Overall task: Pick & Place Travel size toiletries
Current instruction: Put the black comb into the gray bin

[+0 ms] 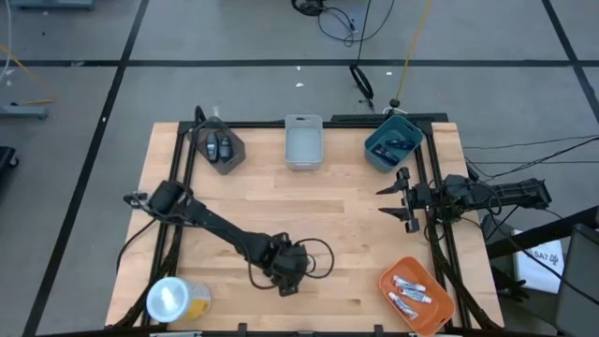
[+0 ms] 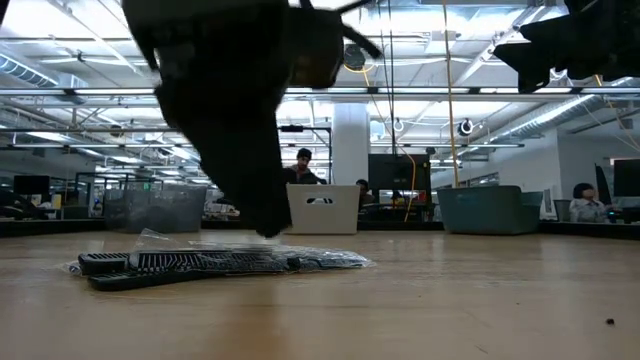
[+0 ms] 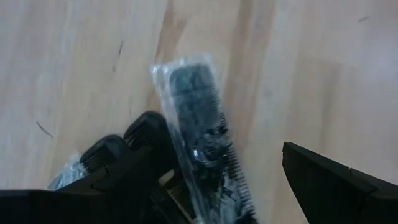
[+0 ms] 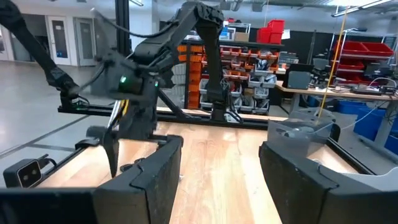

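Several black combs in clear wrap [image 2: 200, 262] lie flat on the wooden table near its front edge, one on top [image 3: 202, 130] and others beside it [image 3: 102, 155]. My left gripper [image 1: 285, 270] hangs open just above them, pointing steeply down, with its fingers [image 3: 329, 180] on either side of the top comb. In the high view the gripper hides the combs. At the table's right edge my right gripper [image 1: 398, 199] waits open and level, holding nothing.
Along the far edge stand a dark grey bin [image 1: 221, 148] with two oval pieces, a pale grey bin [image 1: 303, 140] and a teal bin [image 1: 393, 142]. An orange bin [image 1: 416, 295] with silvery tubes is at the front right, a round tub with a white lid at the front left.
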Motion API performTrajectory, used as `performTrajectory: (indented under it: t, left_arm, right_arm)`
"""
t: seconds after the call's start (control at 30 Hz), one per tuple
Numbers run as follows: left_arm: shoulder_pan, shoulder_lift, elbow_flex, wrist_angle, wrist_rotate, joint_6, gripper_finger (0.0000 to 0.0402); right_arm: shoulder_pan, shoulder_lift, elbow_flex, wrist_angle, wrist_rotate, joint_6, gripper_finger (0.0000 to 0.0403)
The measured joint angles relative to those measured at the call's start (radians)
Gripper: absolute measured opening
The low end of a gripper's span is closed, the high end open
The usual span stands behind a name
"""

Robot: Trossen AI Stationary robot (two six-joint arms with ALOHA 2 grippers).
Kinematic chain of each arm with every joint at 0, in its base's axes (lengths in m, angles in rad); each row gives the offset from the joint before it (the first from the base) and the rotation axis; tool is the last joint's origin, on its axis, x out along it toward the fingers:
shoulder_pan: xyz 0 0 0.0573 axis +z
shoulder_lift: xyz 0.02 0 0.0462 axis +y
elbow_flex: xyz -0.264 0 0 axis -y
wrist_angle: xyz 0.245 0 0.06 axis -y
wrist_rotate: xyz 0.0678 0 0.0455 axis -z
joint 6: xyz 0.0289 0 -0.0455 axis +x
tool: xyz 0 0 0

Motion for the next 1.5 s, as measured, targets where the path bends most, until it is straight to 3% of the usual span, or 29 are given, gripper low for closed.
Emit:
performTrajectory:
  t: [0.67,0.8,1.23,1.5]
  left_arm:
    - [0.005,0.065,0.043,-0.174,-0.063,-0.064,0.0332]
    - [0.005,0.066,0.042,-0.172,-0.063,-0.061,0.0294]
    - [0.03,0.067,0.041,-0.141,-0.038,-0.058,0.0095]
    - [0.04,0.069,0.057,-0.161,-0.02,-0.059,0.0093]
  right_arm:
    - [0.0,0.0,0.0,0.019,0.003,0.008,0.021]
    - [0.0,0.0,0.0,0.019,0.003,0.008,0.021]
    - [0.0,0.0,0.0,0.019,0.004,0.009,0.021]
    - [0.0,0.0,0.0,0.019,0.004,0.009,0.021]
